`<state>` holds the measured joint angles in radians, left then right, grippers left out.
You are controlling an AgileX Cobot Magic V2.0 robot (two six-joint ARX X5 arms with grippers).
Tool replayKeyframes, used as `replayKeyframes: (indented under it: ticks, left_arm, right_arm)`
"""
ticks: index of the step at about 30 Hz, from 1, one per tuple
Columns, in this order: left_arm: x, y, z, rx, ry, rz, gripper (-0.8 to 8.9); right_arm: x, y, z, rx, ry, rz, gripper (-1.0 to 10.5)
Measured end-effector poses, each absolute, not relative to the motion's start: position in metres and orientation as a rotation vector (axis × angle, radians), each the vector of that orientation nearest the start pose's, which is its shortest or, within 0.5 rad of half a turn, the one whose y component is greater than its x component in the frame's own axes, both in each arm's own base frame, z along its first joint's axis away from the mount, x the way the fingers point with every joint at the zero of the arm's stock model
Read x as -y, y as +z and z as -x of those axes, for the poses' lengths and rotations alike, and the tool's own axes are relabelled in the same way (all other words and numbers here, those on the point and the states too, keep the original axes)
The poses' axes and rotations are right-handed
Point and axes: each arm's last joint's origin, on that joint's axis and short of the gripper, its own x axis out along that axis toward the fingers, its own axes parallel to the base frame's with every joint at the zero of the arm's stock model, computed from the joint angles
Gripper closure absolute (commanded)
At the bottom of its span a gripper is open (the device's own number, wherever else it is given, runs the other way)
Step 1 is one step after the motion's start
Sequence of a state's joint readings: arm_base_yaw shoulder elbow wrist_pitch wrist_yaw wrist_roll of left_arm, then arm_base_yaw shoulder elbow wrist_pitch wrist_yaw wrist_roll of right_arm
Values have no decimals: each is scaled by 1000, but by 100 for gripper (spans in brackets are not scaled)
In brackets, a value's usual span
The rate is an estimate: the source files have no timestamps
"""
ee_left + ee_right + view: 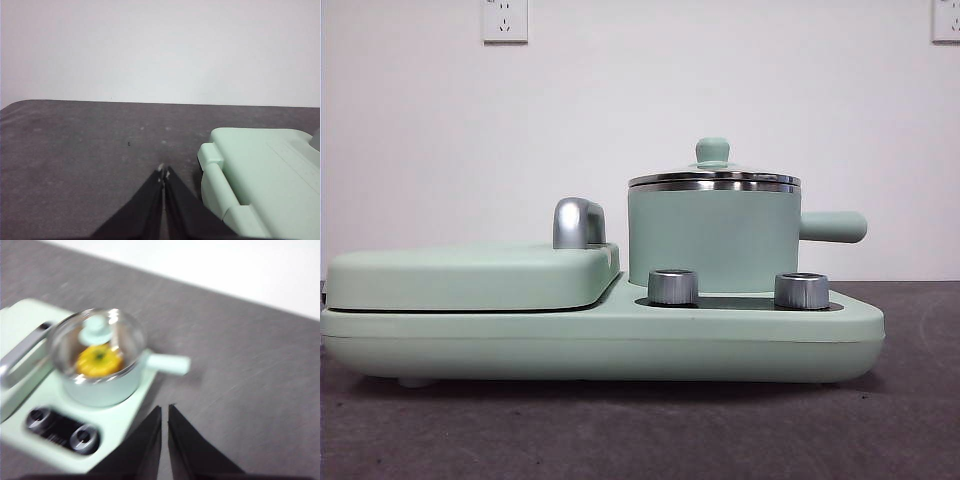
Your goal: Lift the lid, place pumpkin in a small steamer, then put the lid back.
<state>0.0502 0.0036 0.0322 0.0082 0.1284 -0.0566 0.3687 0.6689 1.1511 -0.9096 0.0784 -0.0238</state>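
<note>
The small steamer stands on the right half of the mint-green cooker base, its stubby handle pointing right. The lid sits on the steamer's rim, mint knob up. In the right wrist view the lid covers the steamer, and the pumpkin shows through the glass, lying inside. My right gripper hovers shut and empty, above and off to the steamer's handle side. My left gripper is shut and empty over bare table beside the cooker's end. Neither gripper shows in the front view.
A flat mint-green cover with a chrome handle fills the cooker's left half. Two chrome dials sit in front of the steamer. The cooker's corner lies beside the left gripper. Grey table stretches beyond the steamer's handle.
</note>
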Motion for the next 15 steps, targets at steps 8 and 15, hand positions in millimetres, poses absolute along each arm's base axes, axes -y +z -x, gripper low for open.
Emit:
replayKeyframes:
  ticks: [8,15]
  left_arm:
    - [-1,175,-96,35,-79,53,807]
    - [-1,175,-96,35,-79,53,807]
  right_arm:
    - [-13,296,-97,-162,83,85,926]
    - [-10,200,-101,-90,47,81,926]
